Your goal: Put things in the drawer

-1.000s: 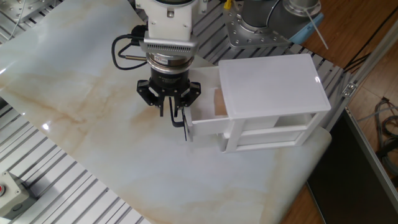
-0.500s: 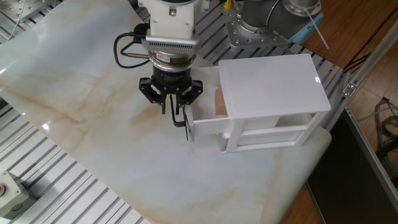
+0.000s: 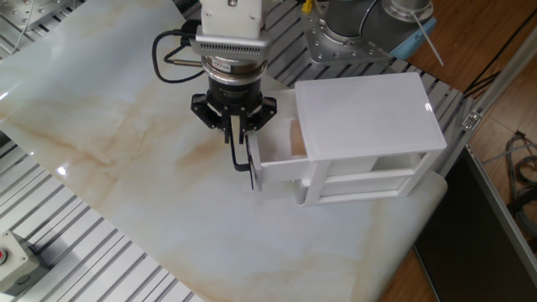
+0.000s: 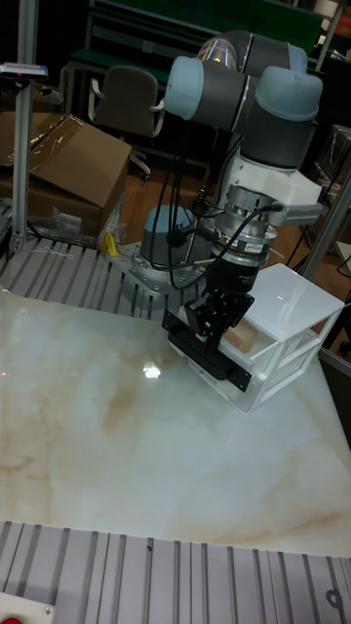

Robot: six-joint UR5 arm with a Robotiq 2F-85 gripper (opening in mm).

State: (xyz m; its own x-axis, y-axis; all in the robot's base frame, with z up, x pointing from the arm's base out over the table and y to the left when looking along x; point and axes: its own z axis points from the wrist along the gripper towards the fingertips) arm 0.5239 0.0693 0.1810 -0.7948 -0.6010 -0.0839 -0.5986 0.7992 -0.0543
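- Nearest the fixed camera, the marbled surface (image 3: pixel 126 168) lies bare in front of the cabinet, with slatted metal framing along its edges.
- Next comes the drawer (image 3: pixel 273 164), pulled part-way out of the white cabinet (image 3: pixel 369 117); its thin black bar handle (image 3: pixel 251 168) runs down the front panel.
- The end effector (image 3: pixel 239 143) hangs point-down right at that handle. Over the last second it has shifted a little up the picture and toward the cabinet, while the drawer front has stayed about where it was.
- Its fingers (image 3: pixel 234 138) stand close together about the upper end of the handle. Whether they pinch the bar or merely sit beside it, I cannot tell; in the tall fixed view the end effector (image 4: pixel 216 327) hides the contact.
- Behind the handle, the wooden cube (image 3: pixel 295 138) shows as a tan patch inside the open drawer, close under the cabinet's top edge; the tall fixed view shows the cube (image 4: pixel 239 338) there too.
- Judged from this, the cube is already placed, and the gripper is now leaving the handle of the opened drawer. The small upward drift fits the gripper lifting off the handle, and the drawer has not visibly moved.
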